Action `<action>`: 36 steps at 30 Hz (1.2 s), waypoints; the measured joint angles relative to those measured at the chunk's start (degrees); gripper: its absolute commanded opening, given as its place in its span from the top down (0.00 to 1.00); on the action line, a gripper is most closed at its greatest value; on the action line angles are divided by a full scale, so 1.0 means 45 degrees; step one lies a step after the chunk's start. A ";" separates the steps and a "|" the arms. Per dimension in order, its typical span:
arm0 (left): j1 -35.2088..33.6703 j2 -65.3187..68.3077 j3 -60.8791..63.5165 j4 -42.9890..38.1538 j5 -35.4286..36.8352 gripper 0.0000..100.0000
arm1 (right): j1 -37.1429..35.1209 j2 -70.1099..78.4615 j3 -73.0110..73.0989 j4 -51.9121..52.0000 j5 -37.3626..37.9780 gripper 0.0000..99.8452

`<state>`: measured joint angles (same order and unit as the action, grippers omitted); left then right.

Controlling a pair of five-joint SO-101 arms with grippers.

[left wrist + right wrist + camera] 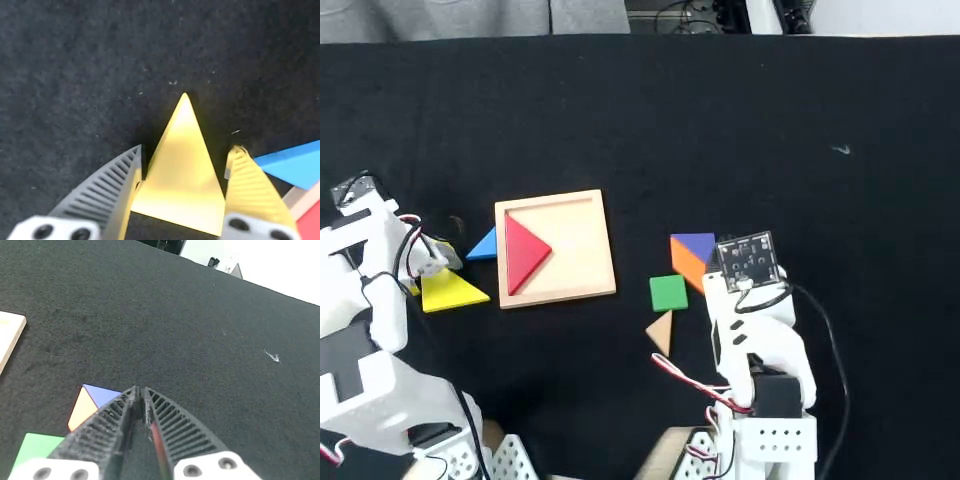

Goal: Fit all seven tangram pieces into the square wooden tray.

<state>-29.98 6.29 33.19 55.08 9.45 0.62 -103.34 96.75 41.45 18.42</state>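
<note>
- A table (770, 150) covered with black cloth carries everything.
- The square wooden tray (582, 250) lies flat left of the table's middle; its corner (10, 332) is also seen in the right wrist view.
- One piece is seated inside it: a red triangle (523, 252), set against the tray's left wall with its tip pointing toward the tray's middle.
- A blue triangle (485, 245) lies on the cloth just beside the tray's left edge, outside the tray.
- The yellow triangle (450, 291) lies near the tray's lower left corner; it is gripped by the left gripper (187, 147), whose jaws are pressed against its two slanted sides, with its tip pointing away from the wrist.
- To the right of the tray, apart from it, four pieces are grouped: a purple triangle (695, 243) touching an orange piece (688, 266), a green square (668, 292) just below them, and a tan triangle (662, 331) nearest the arm bases.
- The right gripper (139, 390) is held over the cloth just beside the purple triangle and the orange piece; its jaws are clenched together with nothing between them.
</note>
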 measured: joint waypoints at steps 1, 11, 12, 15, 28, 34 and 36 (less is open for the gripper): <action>0.0000 0.0000 0.0000 0.0000 0.0000 0.73 | 0.0000 0.0000 0.0000 0.0000 0.0000 0.99; -0.0020 -0.0996 -0.2090 0.3536 0.0098 0.73 | 0.0000 0.0000 0.0000 0.0000 0.0000 0.99; -0.0020 -0.1289 -0.2227 0.3810 -0.0176 0.73 | 0.0000 0.0000 0.0000 0.0000 0.0000 0.99; -0.0020 -0.2364 -0.2442 0.4728 -0.1543 0.73 | 0.0000 0.0000 0.0000 0.0000 0.0000 0.99; -0.0781 -0.6623 0.2481 0.3145 -0.6330 0.73 | 0.0000 0.0000 0.0000 0.0000 0.0000 0.99; -0.0781 -0.7600 0.5021 0.1856 -0.5900 0.73 | 0.0000 0.0000 0.0000 0.0195 0.0000 0.99; -0.0781 -0.7639 0.5529 0.1778 -0.5705 0.73 | 0.0000 0.0000 0.0000 0.0293 0.0000 0.99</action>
<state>-33.49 -28.09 58.07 63.08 -16.22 0.62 -103.34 96.75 42.77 18.42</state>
